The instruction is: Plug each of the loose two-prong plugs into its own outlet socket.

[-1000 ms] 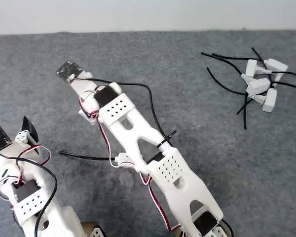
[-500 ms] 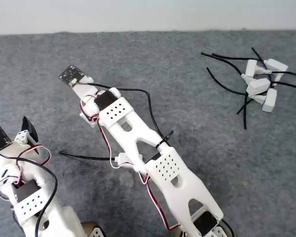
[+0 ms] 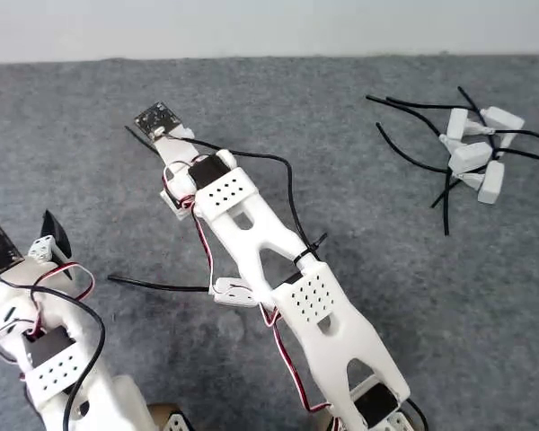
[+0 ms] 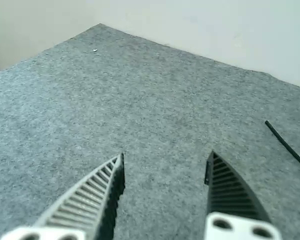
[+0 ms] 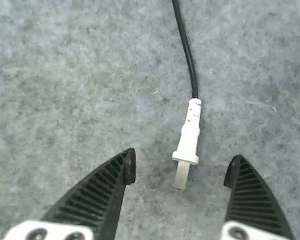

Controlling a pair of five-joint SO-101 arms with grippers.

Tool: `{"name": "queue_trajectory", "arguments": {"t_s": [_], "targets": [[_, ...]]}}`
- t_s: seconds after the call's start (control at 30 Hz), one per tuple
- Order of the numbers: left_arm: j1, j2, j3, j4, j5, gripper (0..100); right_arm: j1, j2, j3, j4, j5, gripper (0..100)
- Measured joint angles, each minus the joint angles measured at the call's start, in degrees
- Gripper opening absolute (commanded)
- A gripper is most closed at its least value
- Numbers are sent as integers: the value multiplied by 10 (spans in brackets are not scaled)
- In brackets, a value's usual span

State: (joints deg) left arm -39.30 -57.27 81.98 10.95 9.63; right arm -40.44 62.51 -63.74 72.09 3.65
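Note:
A white two-prong plug (image 5: 188,142) lies flat on the grey carpet, its black cable (image 5: 184,45) running away from it. My right gripper (image 5: 181,159) hangs open over it, one finger on each side and neither touching it. In the high view that arm's wrist (image 3: 175,153) sits at the upper left of the carpet. At the near left edge my left gripper (image 4: 166,157) is open with nothing between its fingers; it also shows in the high view (image 3: 49,238). A tangle of white plugs and sockets (image 3: 474,154) with black cables lies at the far right.
Another white plug piece (image 3: 234,292) with a black cable (image 3: 153,285) lies under the right arm's forearm. A black cable end (image 4: 287,146) shows beyond the left gripper. The carpet ends at a pale wall (image 3: 269,27) along the back.
The right arm's wrist has swung to the right and slightly toward the back. The left arm and the plug cluster have stayed where they were.

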Motion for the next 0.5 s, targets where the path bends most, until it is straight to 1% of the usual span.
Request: {"name": "queue_trajectory", "arguments": {"t_s": [0.27,0.3,0.37,0.43,0.47,0.5], "targets": [[0,0,0,0,0,243,-3,25,0,11,0,272],[0,0,0,0,0,243,-4,25,0,11,0,258],[-1,0,0,0,0,243,-7,25,0,11,0,177],[-1,0,0,0,0,243,-7,25,0,11,0,40],[-1,0,0,0,0,243,-7,25,0,11,0,0],[-1,0,0,0,0,243,-7,25,0,11,0,24]]}}
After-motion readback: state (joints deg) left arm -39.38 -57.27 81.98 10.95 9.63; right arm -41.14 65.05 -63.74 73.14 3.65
